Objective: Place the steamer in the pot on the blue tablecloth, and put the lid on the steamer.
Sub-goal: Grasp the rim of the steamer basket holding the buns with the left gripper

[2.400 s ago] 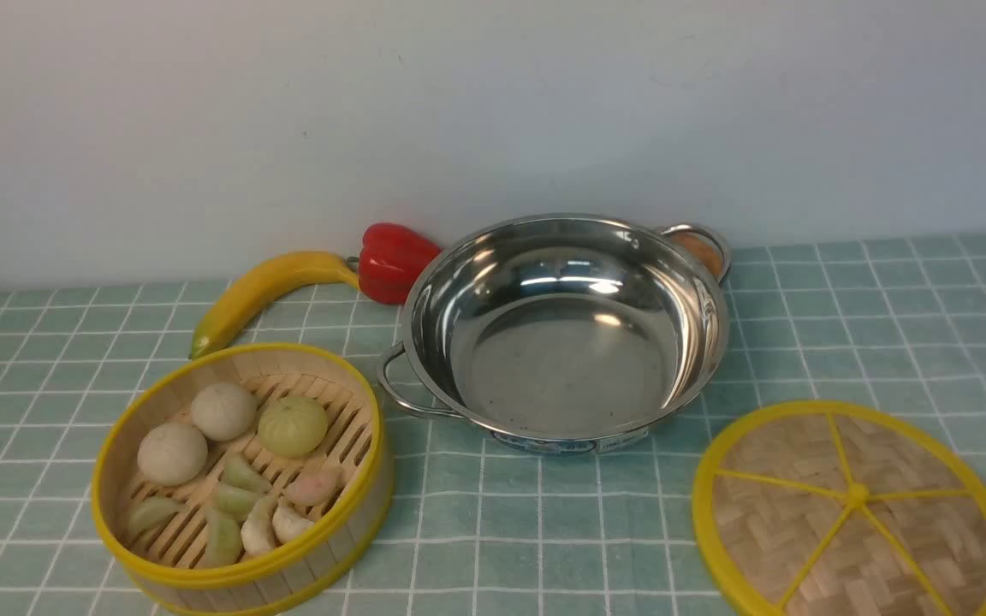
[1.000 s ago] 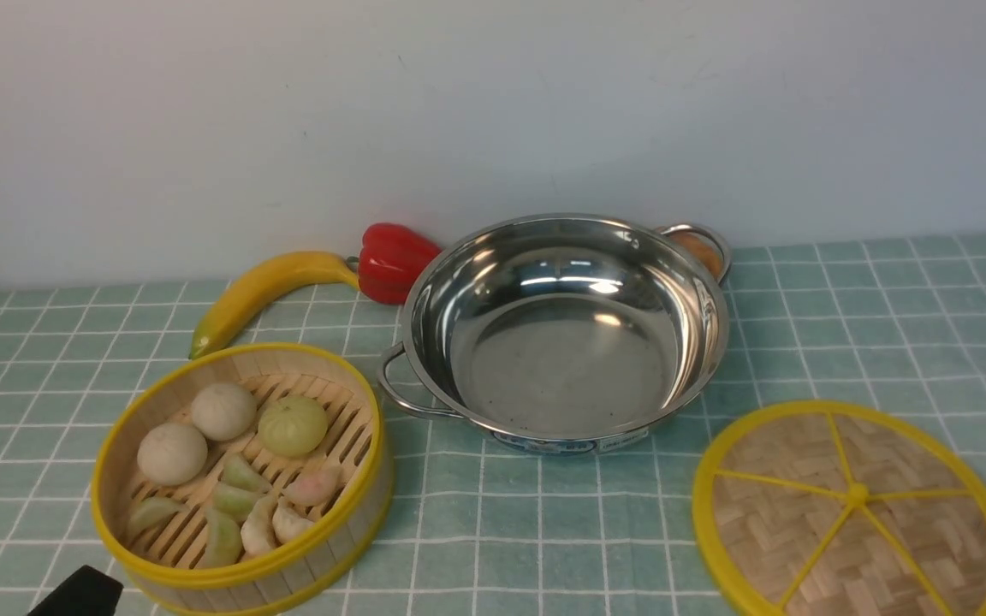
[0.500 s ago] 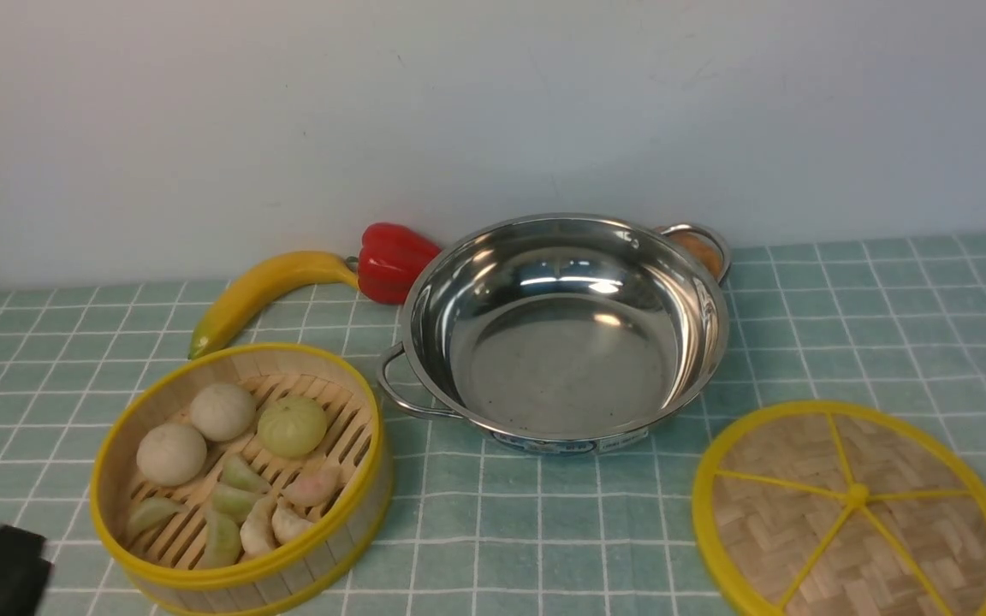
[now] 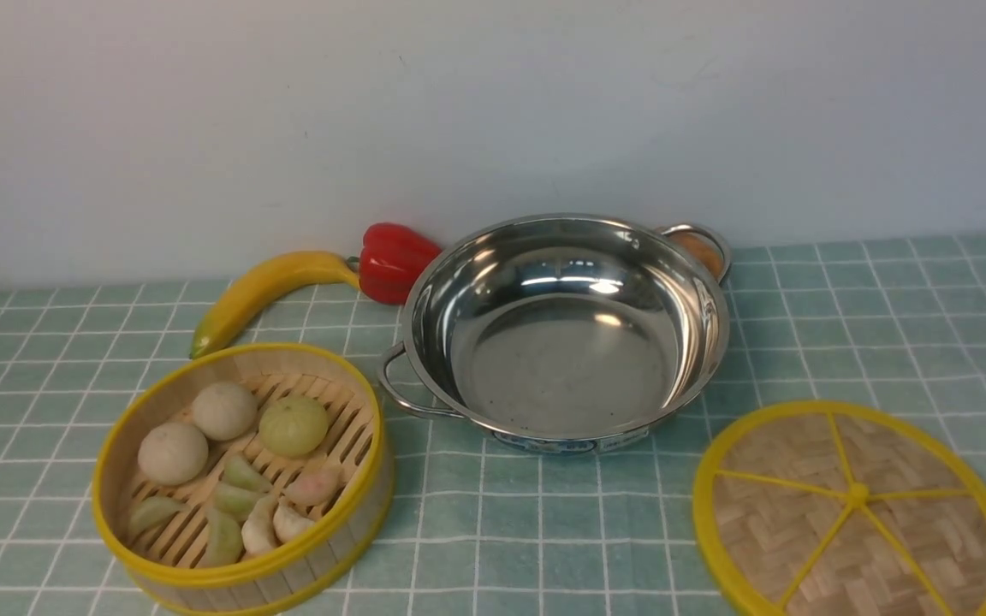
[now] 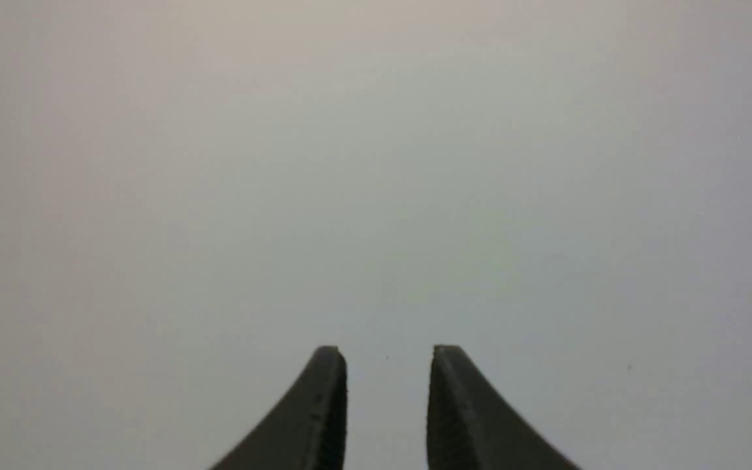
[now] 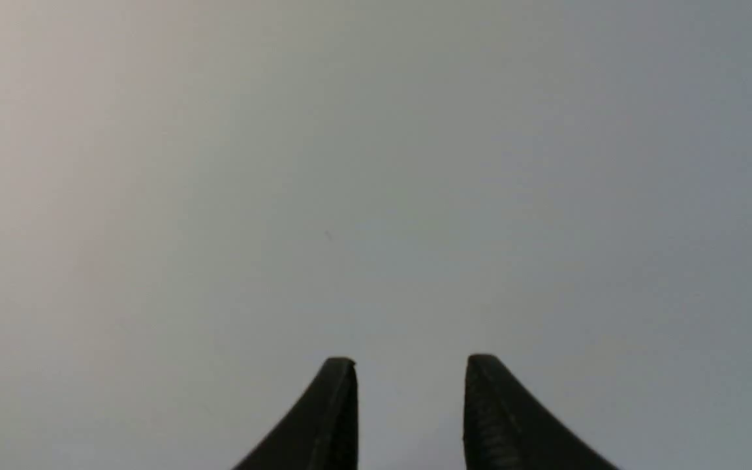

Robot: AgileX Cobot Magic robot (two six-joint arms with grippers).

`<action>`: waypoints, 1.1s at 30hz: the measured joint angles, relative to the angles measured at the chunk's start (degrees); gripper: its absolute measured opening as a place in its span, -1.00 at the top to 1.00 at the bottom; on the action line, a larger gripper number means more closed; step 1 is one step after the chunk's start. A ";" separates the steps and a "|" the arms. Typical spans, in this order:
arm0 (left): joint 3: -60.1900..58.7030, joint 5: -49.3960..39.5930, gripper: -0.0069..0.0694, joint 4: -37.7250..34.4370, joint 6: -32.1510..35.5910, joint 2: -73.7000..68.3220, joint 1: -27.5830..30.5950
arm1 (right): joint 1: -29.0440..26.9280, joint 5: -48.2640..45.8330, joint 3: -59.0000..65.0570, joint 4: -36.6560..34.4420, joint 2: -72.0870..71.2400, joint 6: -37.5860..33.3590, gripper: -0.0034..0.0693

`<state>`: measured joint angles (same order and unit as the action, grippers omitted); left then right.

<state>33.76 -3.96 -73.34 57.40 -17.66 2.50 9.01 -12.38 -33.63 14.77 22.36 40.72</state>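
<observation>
The steamer [image 4: 240,475], a bamboo basket with yellow rims holding pale buns and dumplings, stands at the front left of the blue tablecloth [image 4: 544,522]. The empty steel pot [image 4: 563,329] stands in the middle, behind it to the right. The lid [image 4: 854,512], a flat woven disc with yellow spokes, lies at the front right. No gripper shows in the front view. My left gripper [image 5: 387,352] is open and empty, facing a plain grey wall. My right gripper [image 6: 410,362] is open and empty, facing the same wall.
A yellow banana [image 4: 266,291] and a red bell pepper [image 4: 392,261] lie behind the steamer, left of the pot. A brownish thing [image 4: 703,252] shows behind the pot's far handle. A pale wall stands behind the table.
A dark piece of the left arm showed at the front left corner, moved up, and has now gone out of the front view. The steamer, pot and lid have not moved.
</observation>
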 joint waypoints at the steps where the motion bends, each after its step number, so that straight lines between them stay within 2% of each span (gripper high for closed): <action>1: 0.66 -0.67 0.39 0.10 0.32 -1.75 0.00 | 0.00 -3.52 -0.79 -0.67 2.15 -0.12 0.22; 3: 1.64 -3.89 0.46 0.40 0.63 -6.97 0.00 | 0.00 -8.14 -2.13 -2.78 5.41 -1.42 0.22; 6: 2.44 -16.38 0.55 3.54 -1.57 -17.91 0.00 | 0.00 -13.99 -3.50 -10.10 12.00 -11.04 0.22; 7: 2.44 -16.38 0.55 3.55 -1.88 -17.91 0.00 | 0.00 -14.17 -3.47 -10.59 12.00 -11.04 0.22; 8: 2.44 -24.28 0.57 9.07 -6.65 -24.34 0.00 | 0.00 -15.44 -3.59 -16.31 14.82 -18.95 0.22; 9: 2.44 -28.55 0.58 14.60 -11.24 -28.71 0.00 | 0.00 -15.97 -3.59 -19.04 15.90 -22.52 0.22; 10: 2.44 -29.03 0.58 15.49 -12.12 -29.34 0.00 | 0.00 -16.23 -3.59 -20.71 16.50 -24.63 0.22; 11: 2.44 -31.29 0.58 22.32 -19.12 -33.53 0.00 | 0.00 -16.83 -3.59 -23.42 17.39 -27.96 0.22; 13: 2.60 -32.54 0.58 31.18 -28.02 -37.33 0.00 | 0.00 -18.41 -3.59 -27.53 18.68 -32.94 0.22; 14: 3.21 -33.64 0.58 39.62 -36.11 -41.40 0.00 | 0.00 -20.02 -3.59 -30.77 19.71 -37.21 0.22; 15: 3.34 -33.64 0.58 39.62 -37.23 -41.40 0.00 | 0.00 -20.28 -3.59 -31.21 19.83 -37.21 0.22; 16: 4.68 -34.26 0.58 48.93 -44.92 -45.11 0.00 | 0.00 -22.06 -3.59 -33.98 20.73 -40.72 0.22; 17: 4.68 -34.26 0.58 48.93 -44.92 -45.54 0.00 | 0.00 -22.33 -3.59 -34.69 20.97 -41.13 0.22; 19: 7.16 -34.89 0.57 61.28 -56.87 -49.76 0.00 | 0.00 -24.71 -3.59 -37.38 22.14 -44.43 0.22; 22: 10.07 -34.93 0.53 72.68 -65.22 -54.24 0.00 | 0.00 -26.59 -3.59 -40.24 23.51 -47.27 0.22; 25: 12.86 -34.88 0.44 78.76 -69.47 -58.70 0.00 | 0.00 -27.14 -3.59 -41.97 24.25 -48.37 0.22; 33: 15.17 -34.58 0.26 84.56 -70.56 -68.23 0.00 | 0.00 -28.07 -3.65 -42.27 24.31 -48.64 0.22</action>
<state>48.94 -38.54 11.21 -13.16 -85.89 2.50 9.01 -40.45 -37.28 -27.51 46.67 -7.92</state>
